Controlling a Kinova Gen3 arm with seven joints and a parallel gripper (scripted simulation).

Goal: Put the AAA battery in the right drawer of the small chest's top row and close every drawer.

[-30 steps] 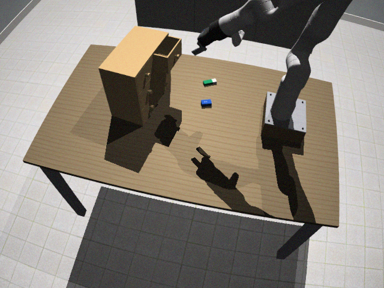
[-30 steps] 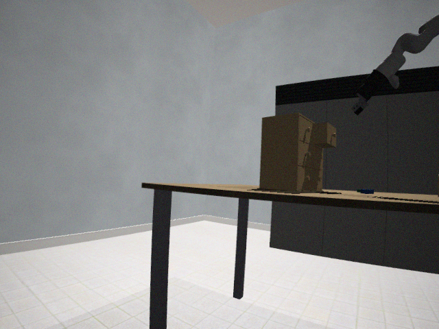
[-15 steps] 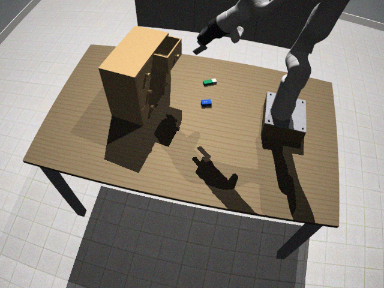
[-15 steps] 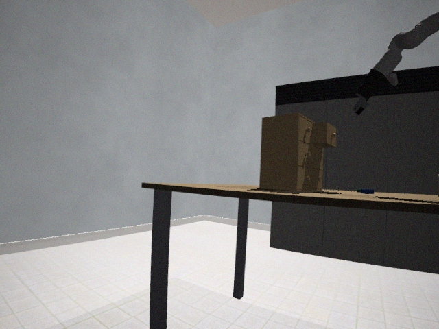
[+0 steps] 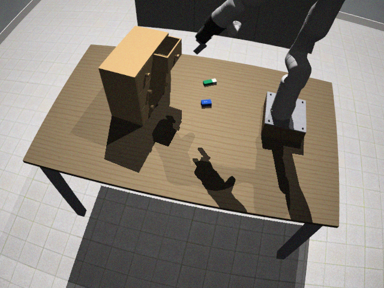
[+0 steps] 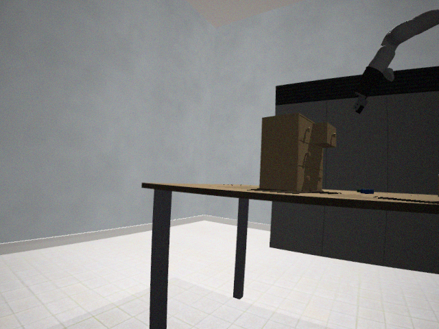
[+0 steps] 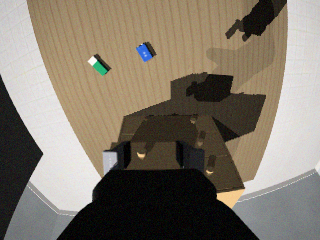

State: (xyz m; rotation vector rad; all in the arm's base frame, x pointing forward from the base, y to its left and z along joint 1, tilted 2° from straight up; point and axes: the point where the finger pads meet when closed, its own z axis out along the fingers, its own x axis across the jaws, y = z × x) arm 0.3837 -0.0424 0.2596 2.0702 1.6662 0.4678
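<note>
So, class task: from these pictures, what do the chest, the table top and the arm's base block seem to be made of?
Chest: looks like pale, matte wood or board, with flat tan faces and no visible grain. Table top: brown wood or veneer, going by its fine parallel grain lines and dull finish. Base block: probably grey painted metal, with a smooth top and dark bolt heads at the corners.

A wooden table [image 5: 235, 173] on dark legs stands on a pale tiled floor [image 6: 319, 283]. Grey-blue walls [image 6: 106, 106] meet in a corner (a light skirting runs along their foot), and dark cabinets [image 6: 372, 159] line one side.
</note>
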